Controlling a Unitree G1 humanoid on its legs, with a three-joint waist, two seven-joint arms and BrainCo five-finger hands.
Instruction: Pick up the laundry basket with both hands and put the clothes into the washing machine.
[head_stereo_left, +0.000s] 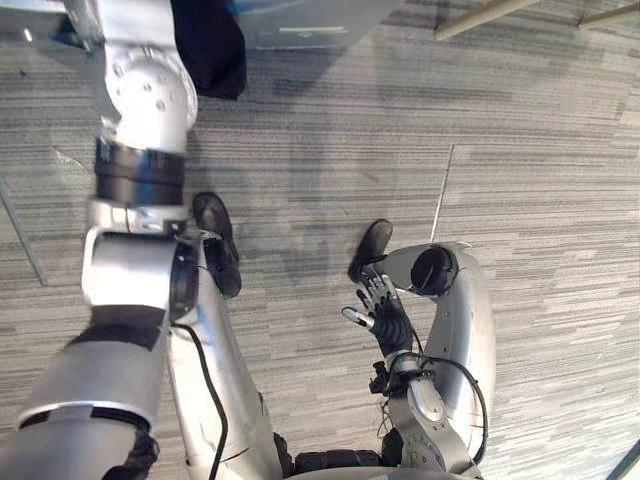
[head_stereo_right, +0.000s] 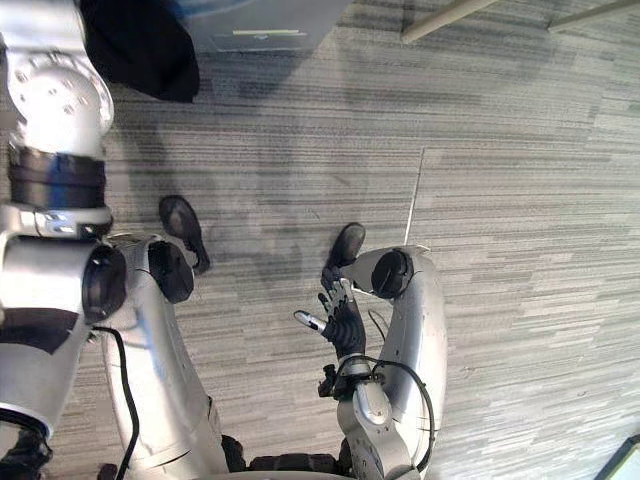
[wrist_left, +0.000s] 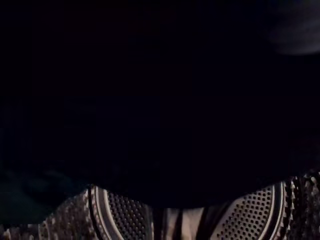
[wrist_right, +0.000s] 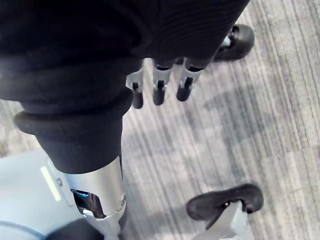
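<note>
At the top edge of the left eye view, dark cloth (head_stereo_left: 215, 50) hangs lengthwise beside the raised left arm (head_stereo_left: 150, 100), next to the washing machine (head_stereo_left: 310, 20). Left wrist view: dark cloth over the drum (wrist_left: 125, 220); left hand's grip cannot be told. Right wrist view: right hand (wrist_right: 159, 85) slack, empty, well apart.

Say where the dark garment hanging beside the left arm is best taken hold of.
Probably its loose lower edge: the dark garment droops free beside the left arm, by the washing machine. Come from underneath on the robot's right, where the open right hand is; the arm blocks the other side.
</note>
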